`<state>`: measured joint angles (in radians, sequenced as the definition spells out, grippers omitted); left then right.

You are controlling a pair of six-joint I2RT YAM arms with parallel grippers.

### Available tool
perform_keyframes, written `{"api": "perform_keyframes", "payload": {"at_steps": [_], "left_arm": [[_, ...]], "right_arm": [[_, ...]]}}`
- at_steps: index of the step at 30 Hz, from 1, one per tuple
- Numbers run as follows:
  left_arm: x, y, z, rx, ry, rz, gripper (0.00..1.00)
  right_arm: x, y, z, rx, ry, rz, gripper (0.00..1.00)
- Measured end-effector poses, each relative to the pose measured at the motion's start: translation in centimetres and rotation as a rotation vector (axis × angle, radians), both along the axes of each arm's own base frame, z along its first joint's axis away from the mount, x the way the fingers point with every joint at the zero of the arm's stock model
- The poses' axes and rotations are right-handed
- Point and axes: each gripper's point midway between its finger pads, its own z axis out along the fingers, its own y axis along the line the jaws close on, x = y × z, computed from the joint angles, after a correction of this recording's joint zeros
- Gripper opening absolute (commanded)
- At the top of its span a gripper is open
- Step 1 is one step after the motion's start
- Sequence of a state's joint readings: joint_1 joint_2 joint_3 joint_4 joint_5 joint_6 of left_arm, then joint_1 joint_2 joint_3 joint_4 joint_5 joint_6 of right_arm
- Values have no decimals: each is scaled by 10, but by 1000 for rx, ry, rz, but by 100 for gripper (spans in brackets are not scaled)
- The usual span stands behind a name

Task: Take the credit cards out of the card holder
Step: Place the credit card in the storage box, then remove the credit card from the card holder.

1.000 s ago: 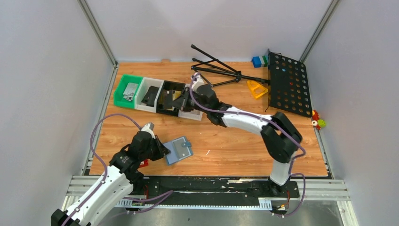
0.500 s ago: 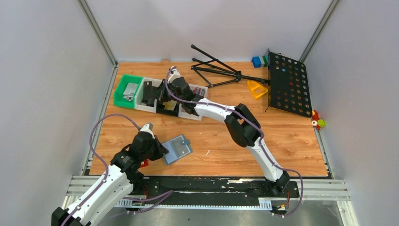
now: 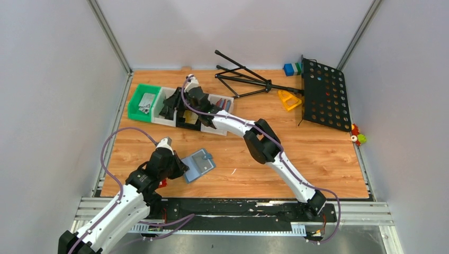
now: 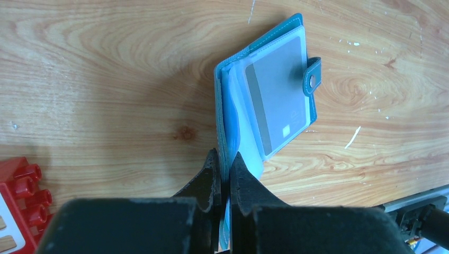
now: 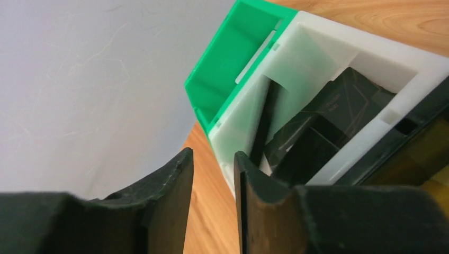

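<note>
The left fingers [image 4: 206, 177] are pinched tight on the near edge of the card holder [image 4: 233, 114], which lies open on the bench [image 4: 106, 63] and stretches away from the fingertips. It looks light and soft: thin leather-like covers and floppy clear sleeves that would likely bend or drag along if pulled without an anchor. A grey card [image 4: 276, 95] sits in the top sleeve, beyond the fingertips and slightly to their right. The card itself seems stiff, thin and slick, so the best hold is probably on whatever edge shows at the sleeve mouth, drawn out flat along the sleeve. The snap tab [image 4: 313, 74] at the far side could snag a finger coming in from there. A red brick [image 4: 18, 196] lies close to the left of the fingers but apart from the holder. The right fingers [image 5: 169, 185] are well away from it, slightly parted with nothing between them, over a white bin [image 5: 317, 47] beside a green bin [image 5: 233, 63]; a dark flat piece [image 5: 263, 121] leans in the white bin just past them.
</note>
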<state>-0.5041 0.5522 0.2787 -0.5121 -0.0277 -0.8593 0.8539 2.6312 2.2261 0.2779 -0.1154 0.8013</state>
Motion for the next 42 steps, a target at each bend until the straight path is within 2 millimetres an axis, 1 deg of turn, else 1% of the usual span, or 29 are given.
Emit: {"api": "perform_keyframes", "payload": {"at_steps": [2,4,6,8,10,12,14,17,18,22,24,26,28,30,31,36,39,42], "left_arm": [[1,0,1,-3,-8,0,0],[2,-1,2,-6,-15,-1,0],[3,-2,3,-9,-21,-3,0],[4,-2,4,-10,-28,-8,0],[4,-3,5,-12,-32,-13,0],[5,-5,6,-17,-35,-19,0],[4,-6,6,-22,-36,-27,0],[3,-10,8,-41,-37,-47,0],[3,-13,10,-50,-41,-56,0],[4,-29,23,-126,-74,-118,0],[5,-37,32,-167,-99,-153,0],[5,-46,41,-208,-126,-189,0],[4,-54,50,-248,-149,-227,0],[3,-62,60,-288,-175,-267,0],[3,-67,66,-314,-191,-293,0],[2,-85,86,-404,-236,-383,0],[3,-94,94,-453,-247,-415,0],[3,-101,100,-501,-255,-434,0]], "right_arm": [[1,-1,-5,-13,8,-4,42],[3,-3,-5,-18,2,-7,45],[4,-7,-5,-28,-4,-8,52],[-1,-16,-9,-58,0,-5,62],[-11,-30,-12,-93,7,7,68],[-22,-46,-8,-121,10,18,71],[-38,-68,3,-145,9,30,76],[-61,-106,34,-150,-22,34,87],[-68,-116,45,-147,-34,35,90],[-98,-165,98,-120,-114,40,94],[-112,-186,114,-120,-149,35,94],[-130,-210,120,-136,-171,30,93],[-149,-229,118,-152,-173,37,92],[-168,-244,110,-165,-162,52,91],[-180,-252,102,-172,-151,63,91],[-221,-283,59,-223,-77,101,91],[-235,-294,48,-234,-59,114,91],[-246,-300,43,-237,-44,134,92]]}}
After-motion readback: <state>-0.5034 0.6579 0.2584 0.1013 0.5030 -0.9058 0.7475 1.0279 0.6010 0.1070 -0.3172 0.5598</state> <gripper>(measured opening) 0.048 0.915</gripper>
